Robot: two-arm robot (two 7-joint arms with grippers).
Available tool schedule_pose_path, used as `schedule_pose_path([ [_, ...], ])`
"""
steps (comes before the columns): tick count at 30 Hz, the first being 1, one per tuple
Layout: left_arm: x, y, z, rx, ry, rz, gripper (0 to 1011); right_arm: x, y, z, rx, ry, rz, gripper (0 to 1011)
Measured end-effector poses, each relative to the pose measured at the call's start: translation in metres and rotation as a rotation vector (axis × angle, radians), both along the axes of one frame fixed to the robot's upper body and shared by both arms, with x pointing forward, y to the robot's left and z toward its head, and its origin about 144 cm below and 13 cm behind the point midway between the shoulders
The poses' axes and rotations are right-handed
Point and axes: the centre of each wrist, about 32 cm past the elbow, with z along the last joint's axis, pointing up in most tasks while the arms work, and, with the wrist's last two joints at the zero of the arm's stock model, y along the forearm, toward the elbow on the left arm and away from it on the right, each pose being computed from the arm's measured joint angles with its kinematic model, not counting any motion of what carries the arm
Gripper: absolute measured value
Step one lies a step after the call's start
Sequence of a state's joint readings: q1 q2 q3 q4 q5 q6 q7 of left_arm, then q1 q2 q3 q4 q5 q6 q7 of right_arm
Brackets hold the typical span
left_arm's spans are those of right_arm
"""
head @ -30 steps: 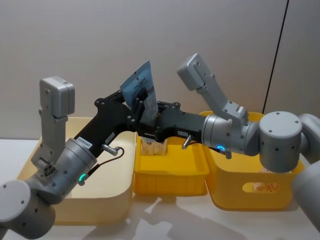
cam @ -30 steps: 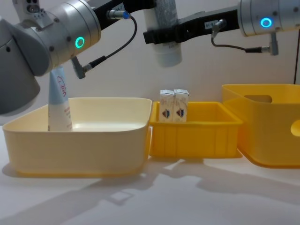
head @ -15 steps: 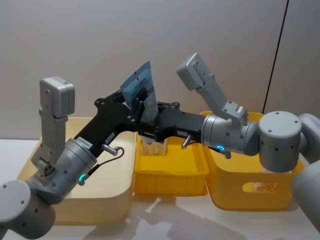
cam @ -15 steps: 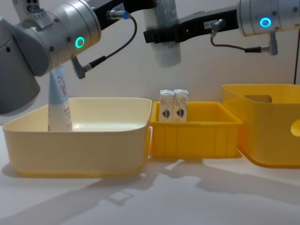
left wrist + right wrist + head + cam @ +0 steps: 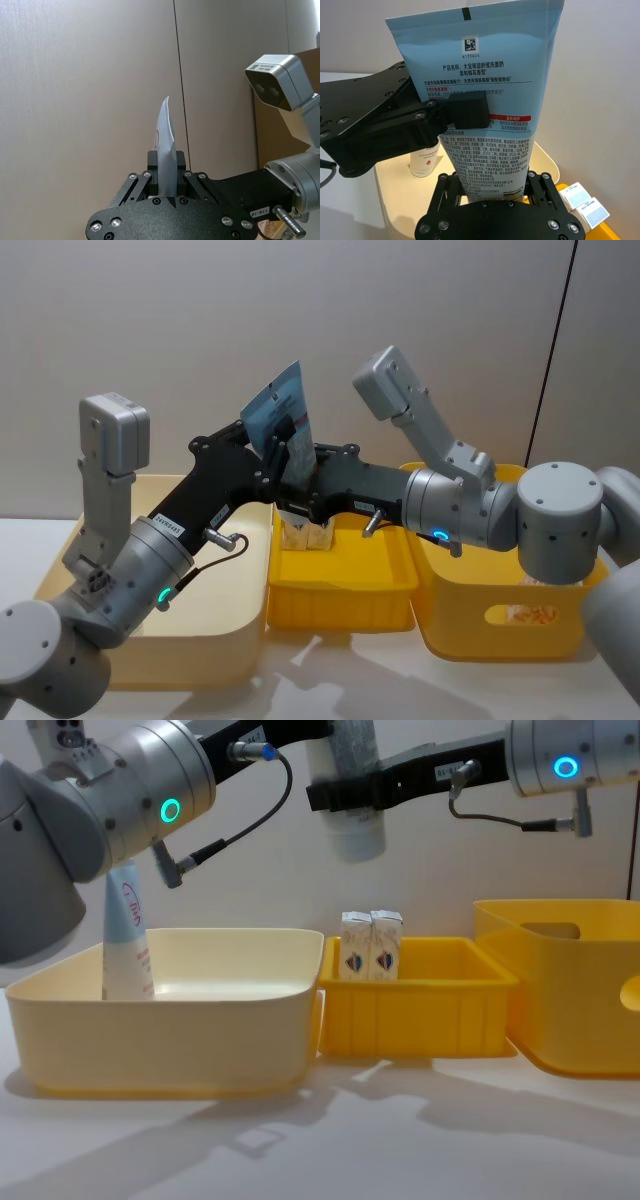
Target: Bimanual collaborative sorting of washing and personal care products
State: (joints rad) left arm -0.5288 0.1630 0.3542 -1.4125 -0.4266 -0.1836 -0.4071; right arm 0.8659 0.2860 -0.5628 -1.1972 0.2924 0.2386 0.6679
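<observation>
A pale blue squeeze tube (image 5: 282, 408) is held upright in the air, crimped end up, above the seam between the cream tub and the small yellow tray. My left gripper (image 5: 166, 176) is shut on its middle, one pad (image 5: 465, 112) pressing its printed face. My right gripper (image 5: 490, 194) is shut on the tube's lower part, just above the white cap (image 5: 352, 832). A second tube (image 5: 127, 935) stands in the cream tub (image 5: 160, 1030). Two small white cartons (image 5: 371, 946) stand in the small yellow tray (image 5: 420, 1010).
A taller yellow tub (image 5: 580, 1000) with a handle slot stands to the right of the tray. The three containers sit side by side on a white table (image 5: 320, 1140). Both arms cross above the tub and the tray.
</observation>
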Motion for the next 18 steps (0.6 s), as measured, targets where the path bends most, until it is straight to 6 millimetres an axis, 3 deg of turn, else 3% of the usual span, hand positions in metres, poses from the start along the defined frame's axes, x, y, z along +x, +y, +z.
schedule_pose_path([
  [7,0.0,0.0,0.0,0.0,0.0,0.0,188,0.0,0.0,0.0,0.0,0.0,0.0,536],
  [18,0.0,0.0,0.0,0.0,0.0,0.0,502,0.0,-0.0001,0.0001,0.0,0.0,0.0,535],
])
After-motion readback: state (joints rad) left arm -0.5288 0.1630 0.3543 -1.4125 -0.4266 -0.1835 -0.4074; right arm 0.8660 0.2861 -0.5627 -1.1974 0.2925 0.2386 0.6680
